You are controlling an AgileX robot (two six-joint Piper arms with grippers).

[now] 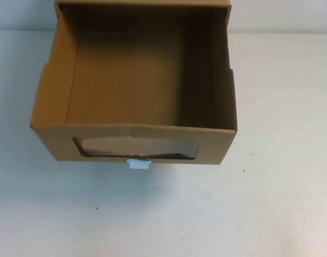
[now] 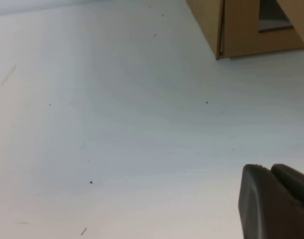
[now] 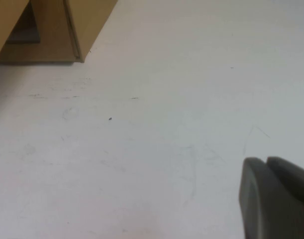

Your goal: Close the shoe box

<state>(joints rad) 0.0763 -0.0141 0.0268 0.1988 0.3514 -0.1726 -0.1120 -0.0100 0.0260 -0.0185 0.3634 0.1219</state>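
Note:
The shoe box [image 1: 134, 85] is a brown cardboard drawer standing at the middle back of the white table. The drawer is pulled out towards my side and its inside is empty. Its front has a wide clear window [image 1: 136, 148] with a small white pull tab [image 1: 138, 164] below it. Neither gripper shows in the high view. In the left wrist view my left gripper [image 2: 268, 169] is shut and empty, low over the bare table, apart from the box's corner [image 2: 246, 30]. In the right wrist view my right gripper [image 3: 265, 162] is shut and empty, apart from the box's other corner [image 3: 57, 30].
The box's outer sleeve [image 1: 142, 4] shows at the far edge of the high view. The white table [image 1: 163, 214] lies bare in front of the box and on both sides of it, with a few small dark specks.

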